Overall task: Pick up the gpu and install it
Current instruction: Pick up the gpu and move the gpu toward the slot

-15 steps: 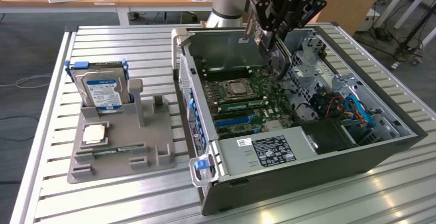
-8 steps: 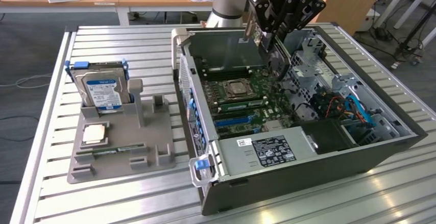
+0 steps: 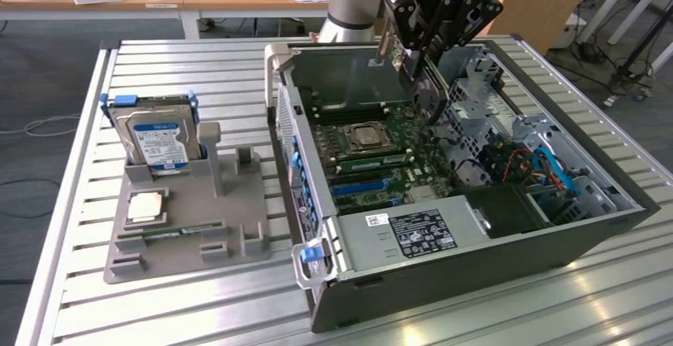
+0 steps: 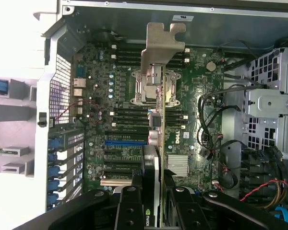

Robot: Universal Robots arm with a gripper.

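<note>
Gpu [image 4: 159,48] hangs edge-on in the gripper [image 4: 156,206], whose jaws are partly closed and clamp it, above the open computer case [image 3: 474,275] on the bench [image 3: 189,306], upper middle of the exterior view.

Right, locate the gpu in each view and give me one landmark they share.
Exterior view: the gpu hangs on edge from the pincer, above the motherboard in the open case.
Wrist view: the gpu is seen edge-on, reaching out from the pincer across the motherboard, its silvery bracket overlapping the CPU socket.
Shared landmark: the CPU socket.
</note>
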